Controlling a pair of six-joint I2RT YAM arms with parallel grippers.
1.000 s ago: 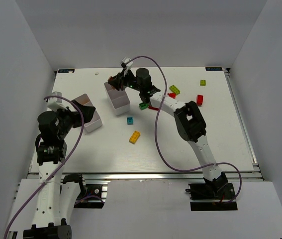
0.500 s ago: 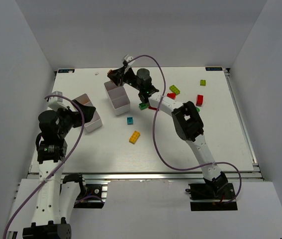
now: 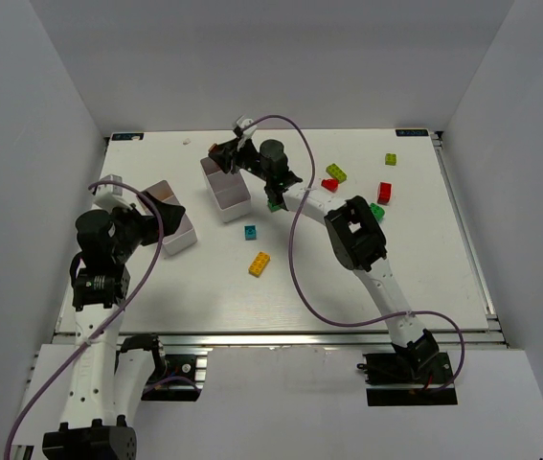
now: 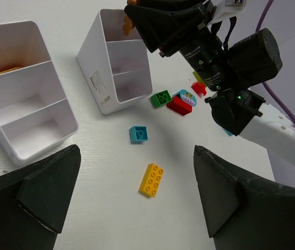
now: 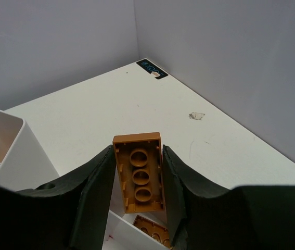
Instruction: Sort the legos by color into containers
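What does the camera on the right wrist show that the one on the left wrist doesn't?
Only the right wrist view shows the hollow underside of the brown brick pinched in the right gripper, a second brown brick lying in the bin below, and a black sticker at the table's corner. Only the left wrist view shows the loose yellow brick, teal brick, green brick and red brick. Both show the bin under the right gripper and some of the held brick.

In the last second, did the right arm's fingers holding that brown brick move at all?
Yes, slightly: the right fingers, shut on the brown brick, shifted above the far end of the white bin.
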